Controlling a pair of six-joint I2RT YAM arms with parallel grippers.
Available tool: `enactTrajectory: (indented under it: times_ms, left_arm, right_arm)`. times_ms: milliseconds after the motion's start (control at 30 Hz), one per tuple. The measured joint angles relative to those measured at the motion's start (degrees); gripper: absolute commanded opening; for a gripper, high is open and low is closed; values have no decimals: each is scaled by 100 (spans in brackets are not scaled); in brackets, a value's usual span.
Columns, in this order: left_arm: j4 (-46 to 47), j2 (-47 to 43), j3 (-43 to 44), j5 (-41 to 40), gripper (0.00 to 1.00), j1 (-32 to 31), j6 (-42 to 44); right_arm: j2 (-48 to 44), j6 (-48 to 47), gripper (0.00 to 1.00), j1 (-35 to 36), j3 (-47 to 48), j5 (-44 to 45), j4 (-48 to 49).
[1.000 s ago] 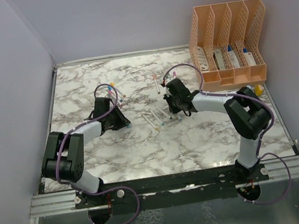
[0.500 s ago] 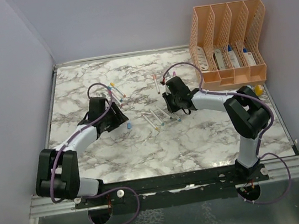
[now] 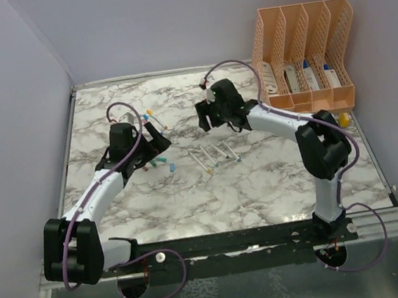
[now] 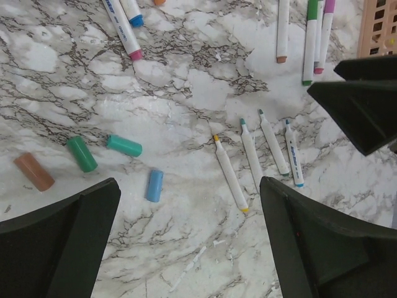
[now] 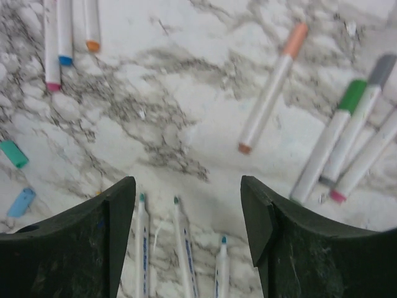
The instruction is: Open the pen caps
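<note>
Pen caps (image 4: pixel 124 145) lay loose; both pairs of jaws stood wide, empty. The orange-capped pen (image 5: pixel 271 87) would need its barrel pinned, cap pulled straight.

Table (image 3: pixel 192 202): white marble, grey-brown veining all over.
Walls (image 3: pixel 166 20): plain pale lilac-grey.
File organiser (image 3: pixel 300 31): peach, lattice pattern.
Left arm (image 3: pixel 98 193), right arm (image 3: pixel 272 118): white links, black joints, purple cables.

Loose on the marble:
- orange-brown cap (image 4: pixel 34 171)
- green cap (image 4: pixel 82 154)
- teal cap (image 4: pixel 124 145)
- light blue cap (image 4: pixel 154 185)

Uncapped, all white-barrelled:
- yellow-tipped pen (image 4: pixel 229 174), yellow at both ends
- first teal-tipped pen (image 4: pixel 250 155)
- second teal-tipped pen (image 4: pixel 273 144)
- blue-tipped pen (image 4: pixel 293 158), blue lettering

Capped, white-barrelled:
- orange-ended pen (image 4: pixel 283 28)
- green-ended pen (image 4: pixel 310 37)
- pink-ended pen (image 4: pixel 324 37)
</note>
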Motion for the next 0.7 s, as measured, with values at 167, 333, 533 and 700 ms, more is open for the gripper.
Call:
enactTrajectory:
  times_ms: [167, 333, 533, 700]
  left_arm:
    - [236, -286, -190, 251, 99, 258, -118]
    - [310, -791, -361, 402, 99, 621, -219]
    - [282, -1318, -422, 424, 99, 916, -225]
    - [186, -1523, -549, 444, 99, 986, -225]
  right_arm:
    - [901, -101, 72, 33, 1384, -402, -186]
    - [1641, -192, 72, 199, 2341, -568, -409]
    - [2291, -354, 69, 590, 3134, -599, -601]
    - [2643, -490, 64, 868, 3471, -599, -601]
